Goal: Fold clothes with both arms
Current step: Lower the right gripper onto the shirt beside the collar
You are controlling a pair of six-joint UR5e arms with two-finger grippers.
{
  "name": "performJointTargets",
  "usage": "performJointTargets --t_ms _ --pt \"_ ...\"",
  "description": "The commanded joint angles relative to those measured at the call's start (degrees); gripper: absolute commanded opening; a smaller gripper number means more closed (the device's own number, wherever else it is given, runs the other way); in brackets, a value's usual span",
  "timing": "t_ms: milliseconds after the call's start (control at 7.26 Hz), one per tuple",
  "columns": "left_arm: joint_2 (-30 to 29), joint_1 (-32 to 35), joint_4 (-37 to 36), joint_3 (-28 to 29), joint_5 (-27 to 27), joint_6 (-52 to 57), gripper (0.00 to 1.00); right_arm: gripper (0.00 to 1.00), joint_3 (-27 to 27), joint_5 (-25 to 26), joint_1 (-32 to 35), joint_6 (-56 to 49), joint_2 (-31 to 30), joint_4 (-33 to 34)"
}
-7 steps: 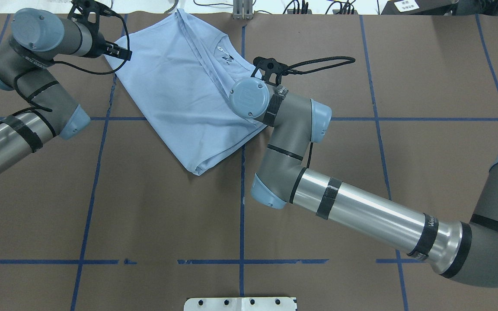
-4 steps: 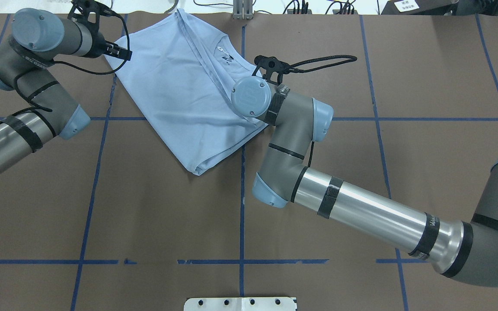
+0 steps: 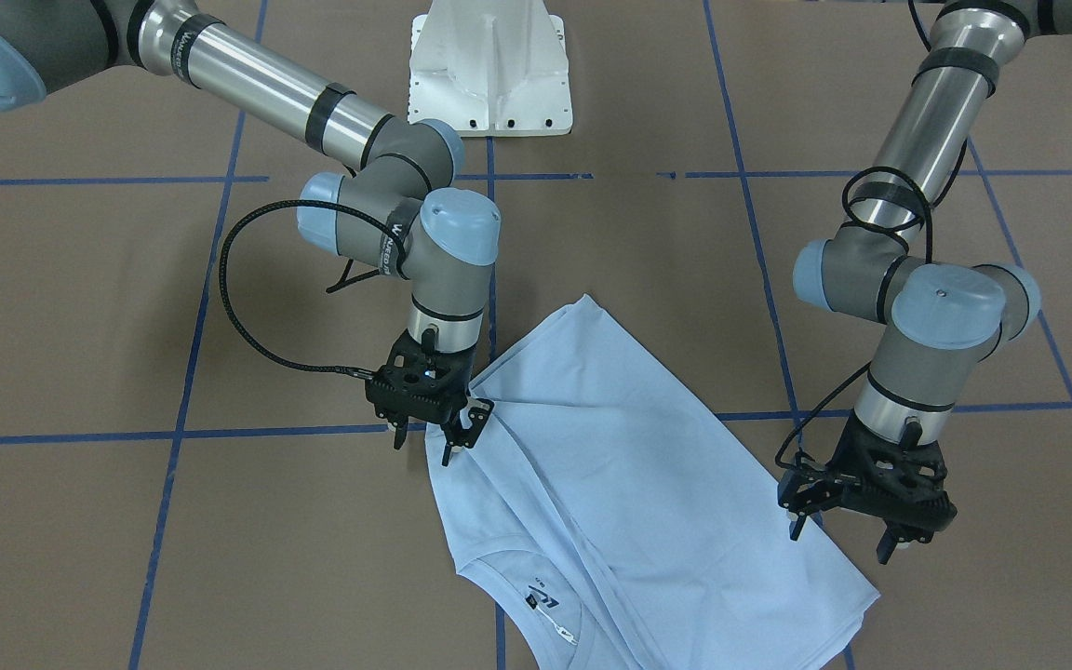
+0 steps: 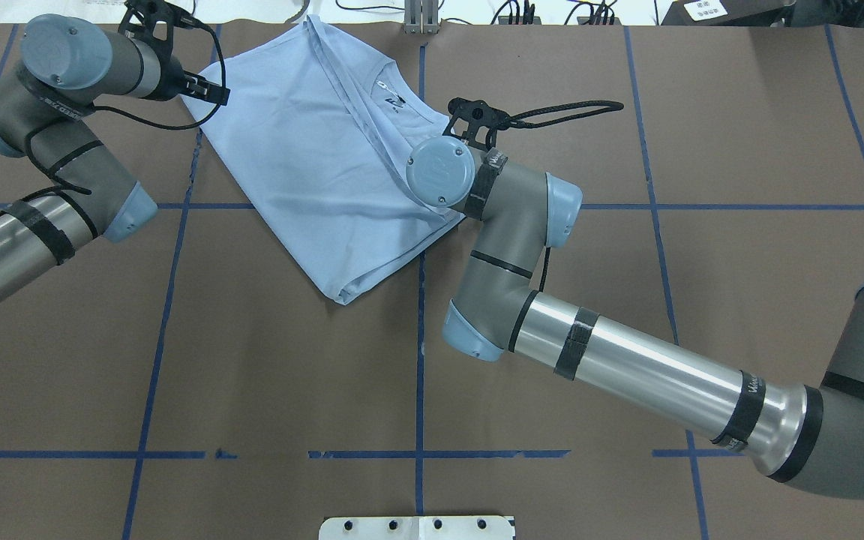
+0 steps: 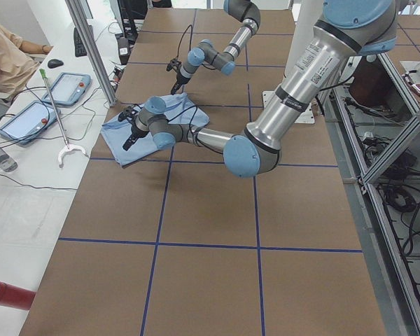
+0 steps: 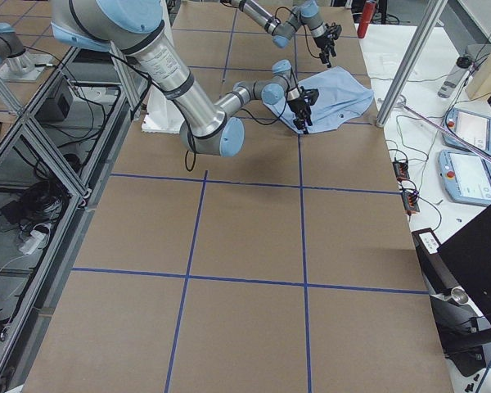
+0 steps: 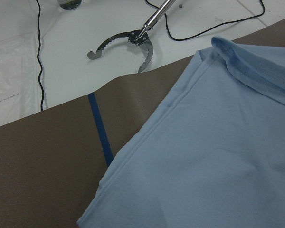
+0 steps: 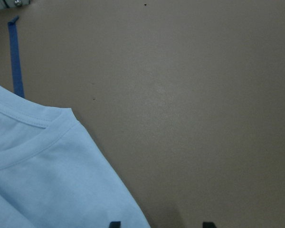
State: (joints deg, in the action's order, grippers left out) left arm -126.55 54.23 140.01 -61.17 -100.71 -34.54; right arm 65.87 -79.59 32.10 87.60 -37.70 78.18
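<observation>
Garment under inspection: one light blue T-shirt [image 3: 629, 484], lying flat on the brown table [image 3: 127, 307] between my two grippers and askew to the blue tape lines [image 3: 192, 433]. It is folded lengthwise into a long strip, with a raised ridge running along it. The round collar [image 3: 489, 561] and its label [image 3: 541, 600] show at the end just past my right gripper, away from my base. The cloth is mostly smooth, with a few shallow creases.

My right gripper [image 3: 424, 451] points down at one long edge of the shirt. Its fingers stand apart and grasp nothing. In the wrist view one tip sits over the hem and the other over bare table. I cannot tell whether either tip touches the cloth.

My left gripper [image 3: 838, 544] hangs at the opposite long edge, near the shirt's outer corner. Its fingers are spread wide with nothing between them.

Surroundings: a white pedestal base [image 3: 489, 65] stands behind both grippers. Beyond my left gripper, off the table cover, a grabber tool [image 7: 128, 45] with a toothed claw lies on a white bench among black leads. Tablets [image 5: 73, 87] and a seated person [image 5: 3, 49] are further out on that side.

Obstruction: from overhead, my right wrist covers the shirt edge beneath it. A black cable loop [image 3: 238, 307] hangs on the far side of that gripper, clear of the cloth.
</observation>
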Motion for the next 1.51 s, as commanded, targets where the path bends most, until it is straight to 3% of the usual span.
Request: performJointTargets --t_ms 0,413,826,964,1239,1377 --pt "0.07 -0.09 0.00 0.00 -0.01 0.00 1.00 0.61 -0.83 0.22 -0.29 0.99 -0.10 -2.31" --pt "0.08 -0.09 0.00 0.00 -0.01 0.00 1.00 0.59 -1.54 0.57 -0.90 1.44 -0.36 -3.21" --pt "0.08 -0.09 0.00 0.09 -0.01 0.00 1.00 0.48 -1.54 0.58 -0.99 1.61 -0.01 -3.12" --pt "0.08 -0.09 0.00 0.09 -0.01 0.00 1.00 0.40 -1.54 0.58 -0.99 1.61 -0.01 -3.21" --pt "0.08 -0.09 0.00 0.09 -0.01 0.00 1.00 0.00 -1.54 0.58 -0.99 2.57 -0.01 -3.12" --pt "0.08 -0.09 0.00 0.00 -0.01 0.00 1.00 0.00 -1.54 0.58 -0.99 2.58 -0.01 -3.03"
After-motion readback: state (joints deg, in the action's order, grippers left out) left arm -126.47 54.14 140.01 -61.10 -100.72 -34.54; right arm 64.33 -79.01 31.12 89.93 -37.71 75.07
